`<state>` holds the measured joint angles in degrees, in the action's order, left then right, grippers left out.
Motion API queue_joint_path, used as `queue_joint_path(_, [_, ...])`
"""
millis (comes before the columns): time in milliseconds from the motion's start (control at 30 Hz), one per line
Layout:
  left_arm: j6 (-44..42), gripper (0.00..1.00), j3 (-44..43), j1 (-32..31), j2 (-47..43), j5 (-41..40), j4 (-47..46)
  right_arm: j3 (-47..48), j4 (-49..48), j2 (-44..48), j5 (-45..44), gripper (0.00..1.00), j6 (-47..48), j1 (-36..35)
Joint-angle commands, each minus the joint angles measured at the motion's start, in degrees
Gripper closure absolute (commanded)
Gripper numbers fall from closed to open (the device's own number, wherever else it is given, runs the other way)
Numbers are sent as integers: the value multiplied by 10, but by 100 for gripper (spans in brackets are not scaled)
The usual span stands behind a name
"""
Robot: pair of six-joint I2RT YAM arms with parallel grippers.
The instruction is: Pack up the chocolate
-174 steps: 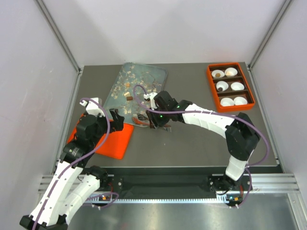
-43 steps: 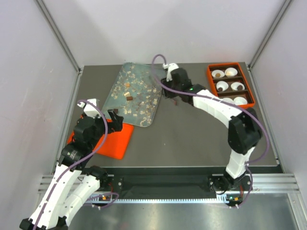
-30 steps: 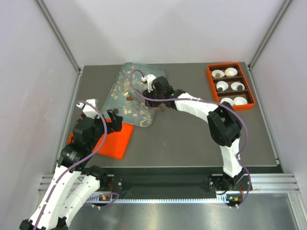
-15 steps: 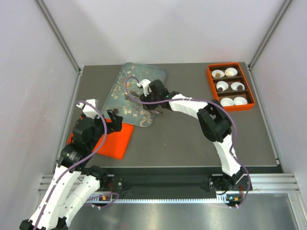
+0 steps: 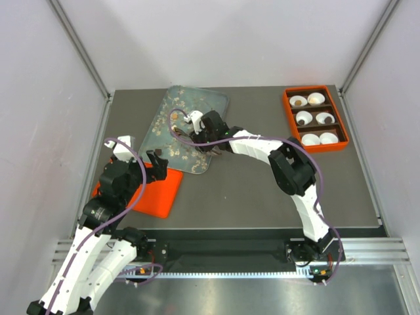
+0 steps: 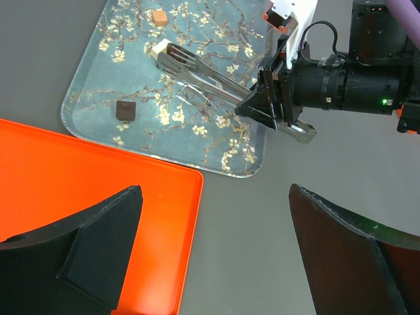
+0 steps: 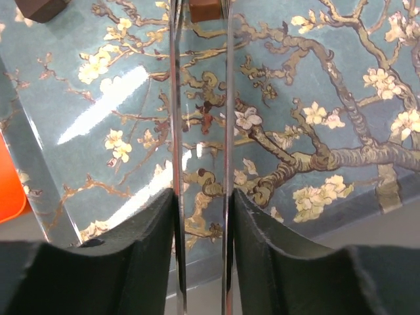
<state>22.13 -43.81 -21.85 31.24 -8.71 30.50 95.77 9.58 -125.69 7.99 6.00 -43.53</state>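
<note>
My right gripper is low over the blue floral tray, shut on the thin metal tongs. In the right wrist view the two tong blades run out from between my fingers, and a brown chocolate sits between their tips. A dark chocolate and a caramel one lie loose on the tray. My left gripper hovers open and holds nothing, over the edge of the flat orange lid.
An orange box at the back right holds several white paper cups, some with a chocolate in them. Grey walls and metal posts close in the table on three sides. The right arm stretches across the middle of the table.
The right gripper carried the tongs from the tray's right edge left and lower over the tray and has squeezed them slightly. The left arm has stayed put.
</note>
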Motion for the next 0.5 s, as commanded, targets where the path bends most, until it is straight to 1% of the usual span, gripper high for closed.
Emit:
queue_joint_path(0, [-9, 2, 0, -1, -3, -12, -13, 12, -7, 21, -11, 63, 2, -9])
queue_joint_path(133, [-9, 2, 0, -1, -2, -13, -12, -8, -7, 43, -16, 67, -2, -9])
queue_joint_path(300, [-9, 2, 0, -1, -1, -11, -13, -47, -10, 98, -14, 72, -13, -7])
queue_joint_path(467, [-9, 2, 0, -1, 0, -10, -13, -97, -14, 156, -8, 74, -31, -1])
